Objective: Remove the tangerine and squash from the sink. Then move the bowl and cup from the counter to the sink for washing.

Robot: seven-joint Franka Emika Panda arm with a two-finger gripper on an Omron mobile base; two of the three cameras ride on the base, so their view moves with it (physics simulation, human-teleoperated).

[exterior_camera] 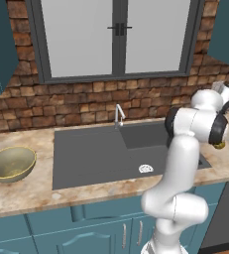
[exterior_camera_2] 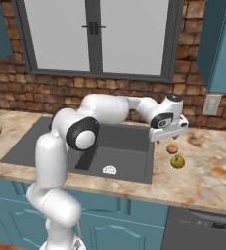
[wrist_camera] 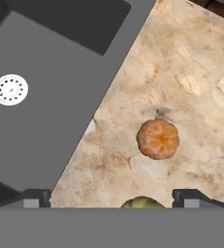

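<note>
Since the tangerine [wrist_camera: 157,139] and squash [exterior_camera_2: 177,161] already sit on the surface right of the sink [exterior_camera_2: 129,146], the tool [exterior_camera_2: 169,133] hangs wide open and empty; the rigid bowl [exterior_camera: 10,163], far left, probably wants a rim pinch.

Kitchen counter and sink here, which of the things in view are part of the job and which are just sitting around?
Part of the job:
- tangerine, on the counter right of the sink
- squash, beside it on the counter
- sink
- bowl, on the counter left of the sink
- gripper, open above the fruits

Just there:
- faucet
- window
- wall outlet
</note>
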